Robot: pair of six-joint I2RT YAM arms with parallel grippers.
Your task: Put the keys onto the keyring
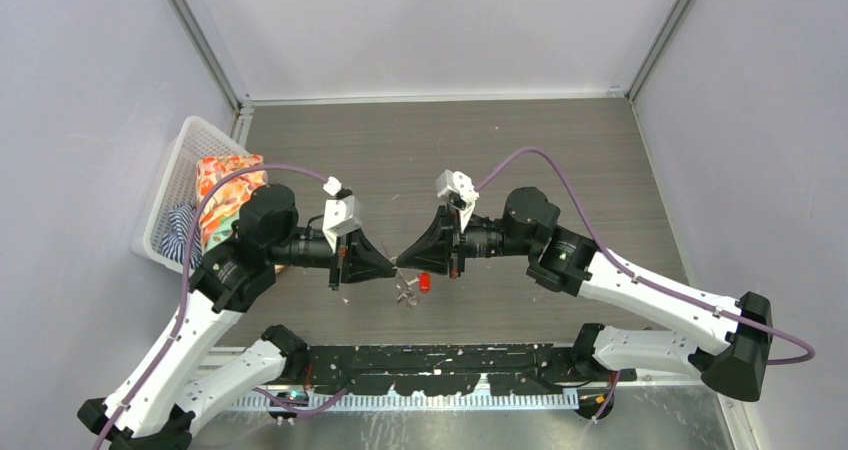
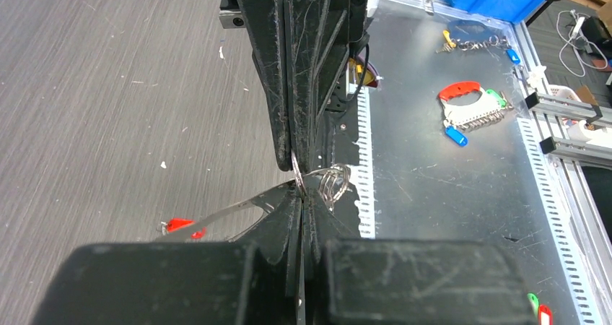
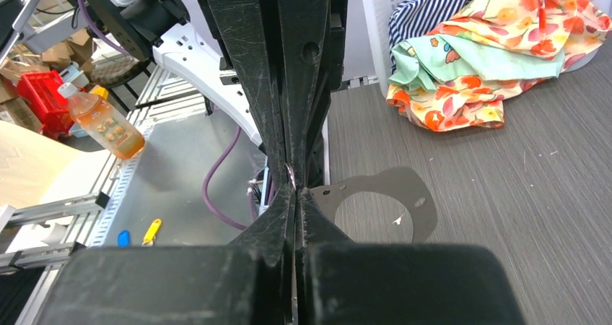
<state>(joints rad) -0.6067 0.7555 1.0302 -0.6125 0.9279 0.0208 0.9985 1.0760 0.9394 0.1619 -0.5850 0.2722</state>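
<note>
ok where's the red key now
Top view: the red key is mid-table, just below where the left gripper and right gripper meet, beside the silver keys.

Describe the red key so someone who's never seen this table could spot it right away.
On the grey table, find where the left gripper and right gripper meet tip to tip. Just nearer the arm bases is the key, beside the small silver keys of the keyring. It alone has a bright red head.

Shiny wire keyring (image 2: pixel 333 183); matt woodgrain table (image 1: pixel 400 150).
</note>
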